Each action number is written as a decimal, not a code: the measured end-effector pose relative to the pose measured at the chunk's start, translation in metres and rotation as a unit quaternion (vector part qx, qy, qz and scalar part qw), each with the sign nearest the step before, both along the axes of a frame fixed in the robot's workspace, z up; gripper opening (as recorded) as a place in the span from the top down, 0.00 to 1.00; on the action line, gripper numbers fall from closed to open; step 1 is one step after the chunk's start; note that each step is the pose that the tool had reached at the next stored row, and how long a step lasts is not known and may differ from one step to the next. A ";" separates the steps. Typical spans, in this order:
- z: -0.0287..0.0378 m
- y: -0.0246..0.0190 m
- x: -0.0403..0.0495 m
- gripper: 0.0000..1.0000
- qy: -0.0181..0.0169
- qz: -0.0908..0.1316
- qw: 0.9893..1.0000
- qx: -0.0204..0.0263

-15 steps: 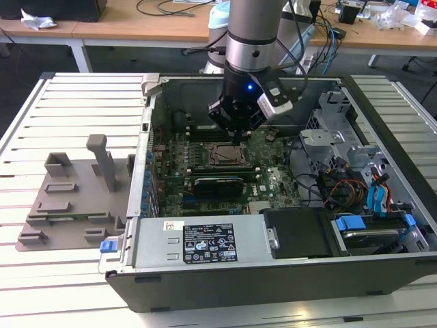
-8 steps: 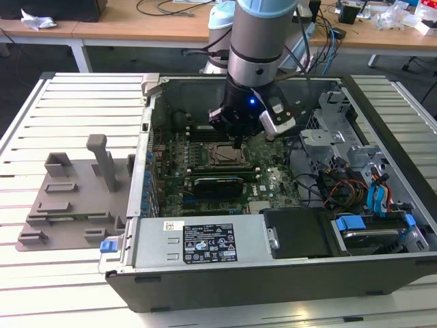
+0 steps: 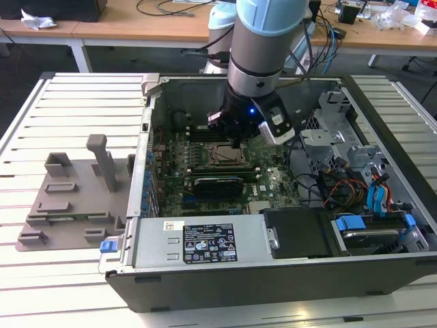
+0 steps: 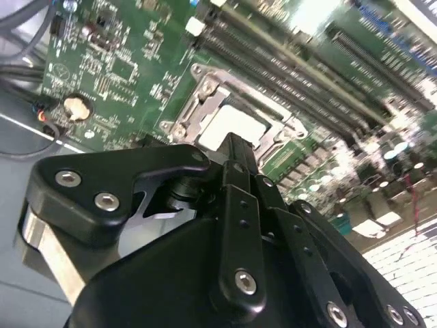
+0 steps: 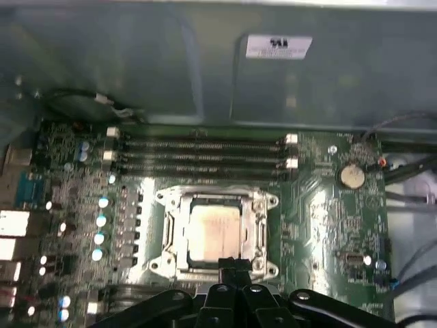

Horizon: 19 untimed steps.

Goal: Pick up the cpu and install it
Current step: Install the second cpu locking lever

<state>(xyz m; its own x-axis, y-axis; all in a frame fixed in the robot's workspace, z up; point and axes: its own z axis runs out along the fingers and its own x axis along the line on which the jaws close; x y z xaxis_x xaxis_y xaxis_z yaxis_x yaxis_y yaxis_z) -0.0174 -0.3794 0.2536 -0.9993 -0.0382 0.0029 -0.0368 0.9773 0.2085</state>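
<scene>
Motherboard [image 3: 205, 160], green and crowded with components, is lying flat inside the open black and grey metal computer case [image 3: 273, 260], which is resting on a pale slatted table [image 3: 68, 123]. The grey and blue robot arm [image 3: 263, 41] is reaching down into the case, and its black gripper [image 3: 237, 142] is hanging just above the silver metal socket frame [image 5: 215, 236] near the middle of the board.

The cpu [image 5: 214, 232], a small flat square chip with a pale shiny top, is sitting inside that socket frame; in the second wrist view the cpu [image 4: 229, 128] is showing as a bright square just past the gripper's [image 4: 235, 147] tip. In both wrist views the fingers are coming together into one narrow black tip, so the claw is looking closed, with nothing held between the fingers. The first wrist view is showing the gripper [image 5: 232, 265] at the frame's near edge, though whether it is touching the frame or the chip cannot be told.

Four long dark memory slots [image 5: 201, 156] are running beside the socket. A grey plastic tray [image 3: 75, 198] with upright posts is lying on the table toward the exterior view's left, well apart from the gripper.
</scene>
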 end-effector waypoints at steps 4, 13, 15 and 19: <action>-0.0015 -0.0155 -0.0093 0.89 0.000 0.000 1.000 0.000; -0.0211 -0.0179 -0.0444 0.89 0.000 0.000 1.000 -0.002; -0.0265 -0.0179 -0.0508 0.89 0.000 0.000 1.000 -0.002; -0.0418 -0.0168 -0.0583 0.89 0.000 0.000 1.000 -0.002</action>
<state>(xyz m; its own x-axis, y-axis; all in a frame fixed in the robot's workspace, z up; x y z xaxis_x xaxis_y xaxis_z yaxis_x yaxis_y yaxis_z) -0.0757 -0.3962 0.2118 -0.9993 -0.0382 0.0029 -0.0368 0.9780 0.2051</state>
